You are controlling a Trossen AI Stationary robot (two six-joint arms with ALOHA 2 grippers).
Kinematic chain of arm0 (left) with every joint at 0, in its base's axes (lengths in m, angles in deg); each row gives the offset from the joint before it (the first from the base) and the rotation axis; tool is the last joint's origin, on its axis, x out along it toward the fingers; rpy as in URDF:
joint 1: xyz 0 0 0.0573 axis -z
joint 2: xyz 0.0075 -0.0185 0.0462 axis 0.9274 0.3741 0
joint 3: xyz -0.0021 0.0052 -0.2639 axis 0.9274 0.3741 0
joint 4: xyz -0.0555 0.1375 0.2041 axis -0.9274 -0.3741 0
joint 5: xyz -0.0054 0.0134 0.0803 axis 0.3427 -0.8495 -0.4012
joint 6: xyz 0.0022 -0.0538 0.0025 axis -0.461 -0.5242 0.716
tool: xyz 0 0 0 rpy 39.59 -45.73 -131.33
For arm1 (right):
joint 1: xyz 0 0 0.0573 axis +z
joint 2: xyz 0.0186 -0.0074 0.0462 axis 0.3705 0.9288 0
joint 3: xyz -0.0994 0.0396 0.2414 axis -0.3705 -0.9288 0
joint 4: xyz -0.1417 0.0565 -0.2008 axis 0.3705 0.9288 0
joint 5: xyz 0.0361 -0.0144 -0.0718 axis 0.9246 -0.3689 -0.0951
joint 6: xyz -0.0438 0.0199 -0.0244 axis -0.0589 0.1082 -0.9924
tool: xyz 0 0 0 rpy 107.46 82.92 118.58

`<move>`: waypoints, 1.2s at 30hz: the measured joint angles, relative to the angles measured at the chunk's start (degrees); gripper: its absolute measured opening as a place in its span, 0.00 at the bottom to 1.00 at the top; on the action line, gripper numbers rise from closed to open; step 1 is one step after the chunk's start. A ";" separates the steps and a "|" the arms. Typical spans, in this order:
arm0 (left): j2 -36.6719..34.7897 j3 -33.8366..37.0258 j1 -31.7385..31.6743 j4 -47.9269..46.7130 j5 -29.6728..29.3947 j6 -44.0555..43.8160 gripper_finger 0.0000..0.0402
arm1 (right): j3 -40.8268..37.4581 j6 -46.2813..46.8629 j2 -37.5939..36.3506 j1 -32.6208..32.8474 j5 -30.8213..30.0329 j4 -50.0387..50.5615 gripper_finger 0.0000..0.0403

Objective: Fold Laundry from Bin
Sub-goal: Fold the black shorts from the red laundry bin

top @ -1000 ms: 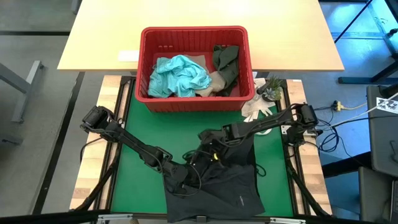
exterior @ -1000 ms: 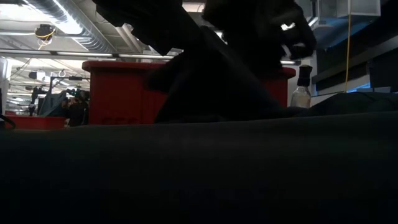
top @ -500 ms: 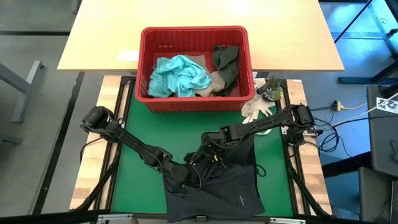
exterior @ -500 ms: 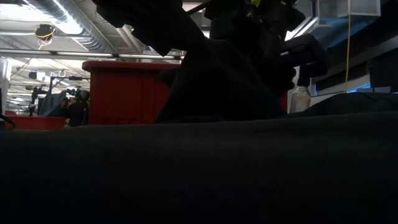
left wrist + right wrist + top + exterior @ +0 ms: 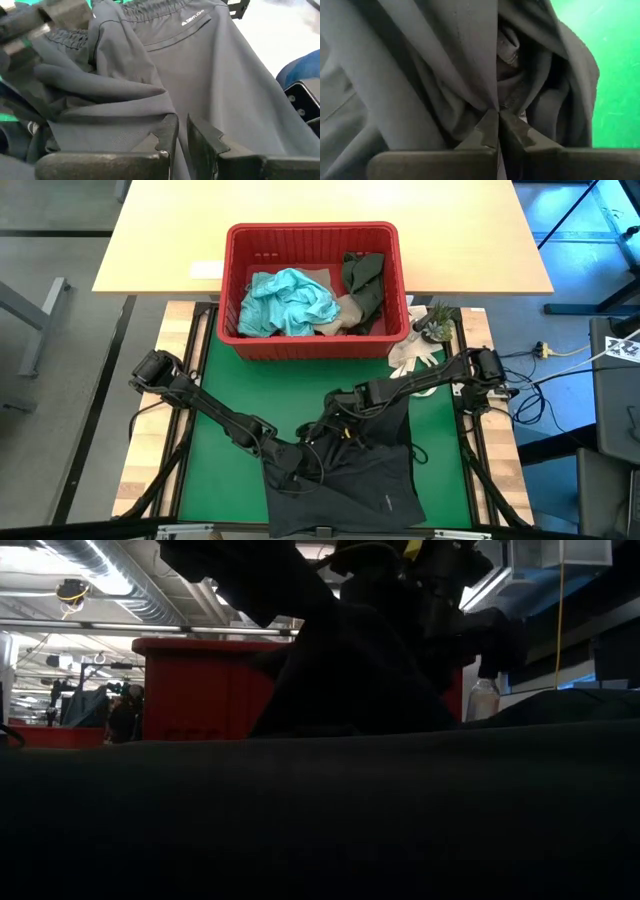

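Our right gripper [image 5: 498, 116] has just snapped closed from half open, pinching a fold of the dark grey shorts [image 5: 360, 465] at mid-table, so we judge a lift or spread can begin. Our left gripper [image 5: 181, 131] stays narrowly pinched on the same fabric. The shorts lie bunched on the near green mat [image 5: 240, 385], waistband wrinkled; the other garments sit in the far red bin [image 5: 312, 230].
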 joint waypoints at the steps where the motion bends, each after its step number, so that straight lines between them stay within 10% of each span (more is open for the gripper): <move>1: -0.11 0.00 -0.06 0.41 -0.36 -0.87 0.10 | 1.04 0.10 -0.10 0.00 -0.02 1.25 0.01; 19: -5.99 0.00 -2.53 1.97 0.52 -1.98 0.45 | 17.65 1.14 -0.30 0.00 -6.30 17.86 0.00; 36: -17.74 -0.04 -4.91 -21.26 -6.13 -1.98 0.40 | 17.63 0.31 -8.56 -0.13 -19.25 26.14 0.00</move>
